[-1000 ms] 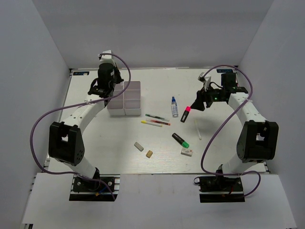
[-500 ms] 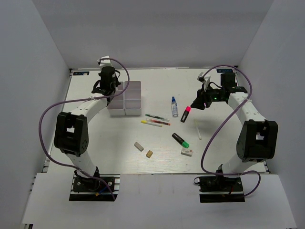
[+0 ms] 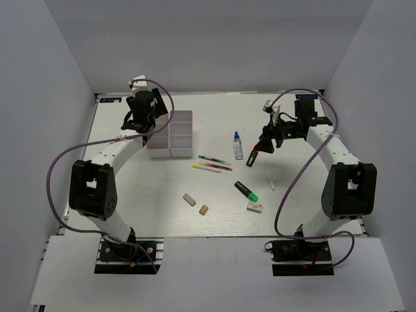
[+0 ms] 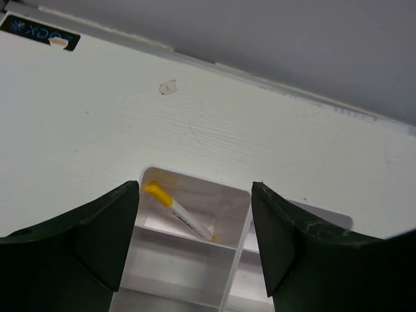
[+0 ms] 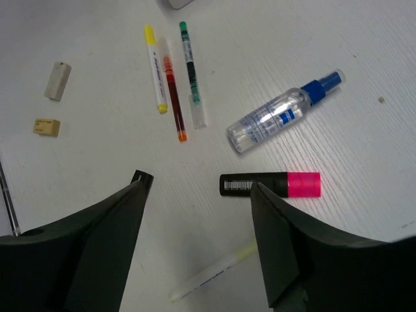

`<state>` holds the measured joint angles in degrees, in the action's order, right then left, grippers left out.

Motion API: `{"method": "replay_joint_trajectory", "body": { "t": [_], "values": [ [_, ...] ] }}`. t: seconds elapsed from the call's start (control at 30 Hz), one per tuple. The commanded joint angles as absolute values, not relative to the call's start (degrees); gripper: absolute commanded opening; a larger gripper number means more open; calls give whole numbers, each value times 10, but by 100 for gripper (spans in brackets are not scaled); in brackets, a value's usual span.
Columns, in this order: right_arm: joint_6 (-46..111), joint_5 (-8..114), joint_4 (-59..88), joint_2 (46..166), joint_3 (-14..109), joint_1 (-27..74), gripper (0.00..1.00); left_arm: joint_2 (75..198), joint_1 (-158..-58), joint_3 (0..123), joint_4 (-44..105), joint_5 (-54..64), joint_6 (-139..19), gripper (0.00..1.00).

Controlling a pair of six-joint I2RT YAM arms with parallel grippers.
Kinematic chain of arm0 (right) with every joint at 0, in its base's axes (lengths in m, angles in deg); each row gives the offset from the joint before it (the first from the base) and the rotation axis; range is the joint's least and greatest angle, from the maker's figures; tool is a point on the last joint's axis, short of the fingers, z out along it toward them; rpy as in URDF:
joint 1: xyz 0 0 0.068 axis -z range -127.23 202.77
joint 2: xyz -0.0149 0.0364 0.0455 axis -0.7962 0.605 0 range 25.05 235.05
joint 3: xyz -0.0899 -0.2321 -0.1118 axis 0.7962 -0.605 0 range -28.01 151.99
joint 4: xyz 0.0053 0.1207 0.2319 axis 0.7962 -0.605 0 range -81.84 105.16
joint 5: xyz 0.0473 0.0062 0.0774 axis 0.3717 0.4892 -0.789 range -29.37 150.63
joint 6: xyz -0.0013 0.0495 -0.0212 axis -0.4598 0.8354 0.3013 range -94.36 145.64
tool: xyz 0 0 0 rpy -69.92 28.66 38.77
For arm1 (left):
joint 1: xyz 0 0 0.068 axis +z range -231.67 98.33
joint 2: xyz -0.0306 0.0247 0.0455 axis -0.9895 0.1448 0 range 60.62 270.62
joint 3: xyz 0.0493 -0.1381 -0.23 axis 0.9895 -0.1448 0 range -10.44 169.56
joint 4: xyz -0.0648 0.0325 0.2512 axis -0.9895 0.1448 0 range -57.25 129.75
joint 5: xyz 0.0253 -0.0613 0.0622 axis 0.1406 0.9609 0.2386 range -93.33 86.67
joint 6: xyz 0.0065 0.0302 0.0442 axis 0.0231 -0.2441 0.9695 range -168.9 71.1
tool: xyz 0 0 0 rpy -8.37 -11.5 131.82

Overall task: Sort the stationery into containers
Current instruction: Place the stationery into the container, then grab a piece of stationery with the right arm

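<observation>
Left gripper (image 4: 195, 188), released, hangs over one yellow-tipped marker (image 4: 179, 211) inside the organiser (image 4: 227, 187). Right gripper (image 5: 200, 183), released, hangs over one pink-capped highlighter (image 5: 270, 184); beyond it lie one spray bottle (image 5: 276, 120), one green pen (image 5: 190, 71) and one red pen (image 5: 174, 97).

**A:** Our top camera sits high behind the arm bases (image 3: 127, 250), looking down and forward over the whole tabletop (image 3: 130, 188) from fairly far off.

**B:** Our left wrist camera hangs close above the organiser (image 4: 195, 182), tilted toward the far wall (image 4: 260, 32). We find that organiser (image 3: 170, 135) at the upper left of the top view.

**A:** Our right wrist camera faces down at a slant, close over the pink-capped highlighter (image 5: 270, 184) and the glue bottle (image 5: 279, 114).

**B:** We share both with the top view, where the highlighter (image 3: 254, 156) and bottle (image 3: 238, 145) lie right of centre.
</observation>
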<state>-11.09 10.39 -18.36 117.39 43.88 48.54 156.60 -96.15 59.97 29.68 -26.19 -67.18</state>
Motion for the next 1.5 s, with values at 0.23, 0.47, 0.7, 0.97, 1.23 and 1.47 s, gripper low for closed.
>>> {"method": "replay_joint_trajectory", "body": {
  "t": [0.23, 0.47, 0.7, 0.97, 1.23, 1.47],
  "values": [
    [-242, 89, -254, 1272, 527, 335, 72, 1359, -958, 557, 467, -134, -737, 87],
    [-142, 215, -216, 1346, 615, 225, 29, 1229, -958, 410, 599, -50, -831, 73],
    [-50, 305, -230, 1422, 700, 158, 34, 1075, -958, 262, 605, -33, -921, 71],
    [26, 414, -186, 1436, 668, 95, 39, 1062, -958, 256, 653, -39, -928, 75],
    [94, 544, -149, 1459, 659, 59, 43, 1068, -958, 256, 647, -33, -928, 75],
    [112, 604, -137, 1471, 652, 51, 43, 1073, -958, 256, 647, -33, -928, 75]
  ]
}}
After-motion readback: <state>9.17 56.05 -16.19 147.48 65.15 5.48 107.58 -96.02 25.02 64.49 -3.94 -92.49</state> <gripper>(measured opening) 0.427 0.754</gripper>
